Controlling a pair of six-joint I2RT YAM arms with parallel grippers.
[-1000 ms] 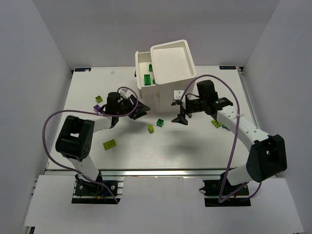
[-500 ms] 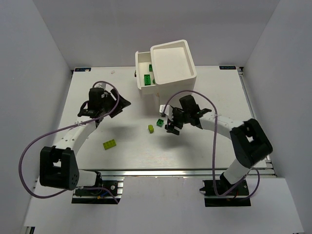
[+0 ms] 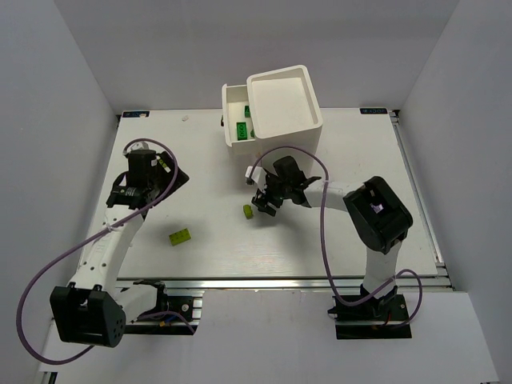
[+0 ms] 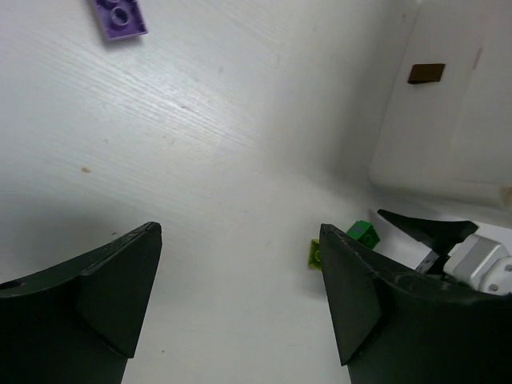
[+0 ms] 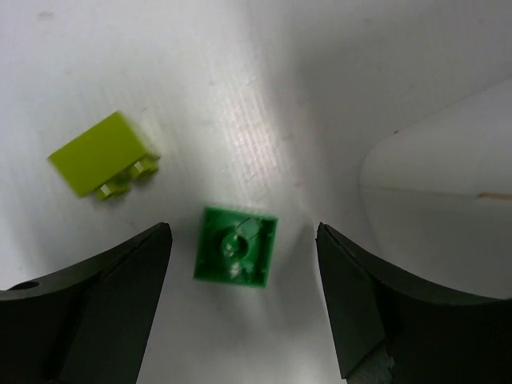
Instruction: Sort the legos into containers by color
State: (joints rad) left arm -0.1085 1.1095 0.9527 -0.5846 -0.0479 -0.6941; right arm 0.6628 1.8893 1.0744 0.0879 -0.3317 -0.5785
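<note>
A dark green lego (image 5: 236,244) lies upside down on the table, between the fingers of my open right gripper (image 5: 244,230) but not touching them. A lime lego (image 5: 102,154) lies just beyond it, also seen as the lime lego (image 3: 248,211) from above beside the right gripper (image 3: 262,200). My left gripper (image 3: 174,178) hovers open and empty at the left of the table. In its wrist view the left gripper (image 4: 240,232) faces bare table, with a purple lego (image 4: 120,16) far ahead. The white cabinet (image 3: 284,104) has one drawer (image 3: 232,102) pulled out, holding green legos (image 3: 241,128).
Another lime lego (image 3: 180,236) lies in front of the left arm. A shut drawer's brown knob (image 4: 426,74) shows on the cabinet front. The cabinet's lower corner (image 5: 448,160) is close to the right gripper's right finger.
The left arm has swung back to the left, away from the cabinet, and its jaws have opened wider. The right gripper has moved left and come down over the green lego.
</note>
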